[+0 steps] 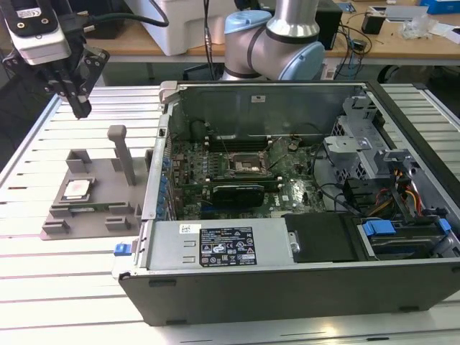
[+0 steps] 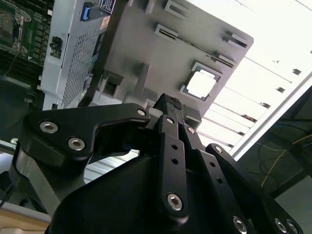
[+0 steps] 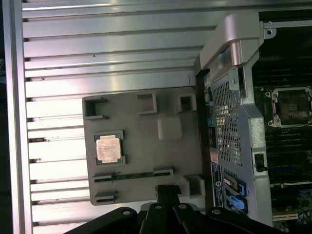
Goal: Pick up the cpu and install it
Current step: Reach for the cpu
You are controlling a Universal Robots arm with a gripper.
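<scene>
While the cpu (image 3: 108,148) sits squared in its fixture tray (image 3: 146,131) pocket for pickup, we hold the gripper (image 1: 81,109) clenched, empty, well above.

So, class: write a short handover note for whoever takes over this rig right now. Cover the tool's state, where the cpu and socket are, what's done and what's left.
Tool: shut, holding nothing, raised above the table at the exterior view's left, apart from the fixture tray.
cpu: lying flat in its recess on the tray.
Socket: on the motherboard inside the open computer case; appears empty.
Done: nothing yet.
Left: both the pick-up and the install.
</scene>
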